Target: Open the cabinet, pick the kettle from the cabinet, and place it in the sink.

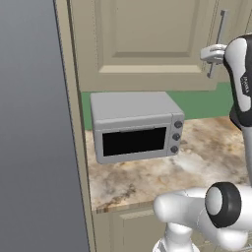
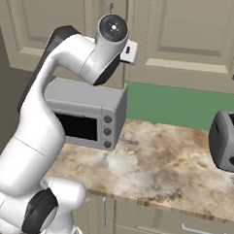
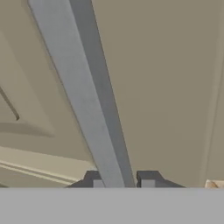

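The beige upper cabinet (image 1: 147, 39) has its raised-panel door closed flat. Its long vertical grey bar handle (image 1: 220, 34) runs down the door's right side. My gripper (image 1: 212, 54) is at the lower part of that bar, with the white hand reaching in from the right. In the hand view the handle (image 3: 83, 100) runs diagonally across the door (image 3: 166, 87) and passes between my two dark fingertips (image 3: 94, 180); the gripper (image 3: 120, 181) is shut on it. In the right base view the hand (image 2: 130, 50) pokes out behind my raised arm. The kettle is hidden and the sink is out of view.
A grey toaster oven (image 1: 135, 130) stands on the marble counter (image 1: 197, 167) below the cabinet, against a green backsplash. A grey toaster (image 2: 227, 141) sits further right. A tall grey panel (image 1: 29, 123) bounds the left. Base cabinets (image 2: 181, 227) run under the counter.
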Controlling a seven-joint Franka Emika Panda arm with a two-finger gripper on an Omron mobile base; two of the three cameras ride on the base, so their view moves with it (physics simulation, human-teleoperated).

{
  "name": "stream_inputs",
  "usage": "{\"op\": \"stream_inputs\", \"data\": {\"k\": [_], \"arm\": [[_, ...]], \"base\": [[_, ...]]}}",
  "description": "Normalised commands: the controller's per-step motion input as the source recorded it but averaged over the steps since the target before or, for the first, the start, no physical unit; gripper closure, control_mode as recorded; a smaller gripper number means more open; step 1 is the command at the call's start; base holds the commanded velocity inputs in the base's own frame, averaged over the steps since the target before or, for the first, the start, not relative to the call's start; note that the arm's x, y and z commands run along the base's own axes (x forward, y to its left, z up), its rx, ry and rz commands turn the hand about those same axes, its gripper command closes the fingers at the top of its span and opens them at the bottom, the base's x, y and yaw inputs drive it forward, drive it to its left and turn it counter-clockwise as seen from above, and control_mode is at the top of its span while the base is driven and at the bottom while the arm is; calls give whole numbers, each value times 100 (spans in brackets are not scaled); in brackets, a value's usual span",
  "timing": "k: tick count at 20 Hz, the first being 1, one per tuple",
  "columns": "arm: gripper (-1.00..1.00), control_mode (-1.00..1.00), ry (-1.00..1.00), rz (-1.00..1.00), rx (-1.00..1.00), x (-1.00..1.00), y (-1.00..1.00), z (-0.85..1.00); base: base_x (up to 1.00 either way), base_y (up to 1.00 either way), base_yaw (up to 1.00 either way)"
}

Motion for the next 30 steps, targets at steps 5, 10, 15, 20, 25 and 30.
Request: {"op": "stream_inputs", "data": {"k": [5,10,15,20,25,30], "arm": [[100,-100,0,0,0,-53,21,0],[100,-100,0,-4,-1,-57,18,0],[100,-100,0,-12,-3,-56,22,0],[100,-100,-1,-13,-4,-57,25,0],[100,-100,-6,-14,-5,-57,28,0],[100,-100,-2,-20,0,-49,32,0]], "base": [[0,0,0],[0,0,0],[0,0,0],[0,0,0],[0,0,0],[0,0,0]]}}
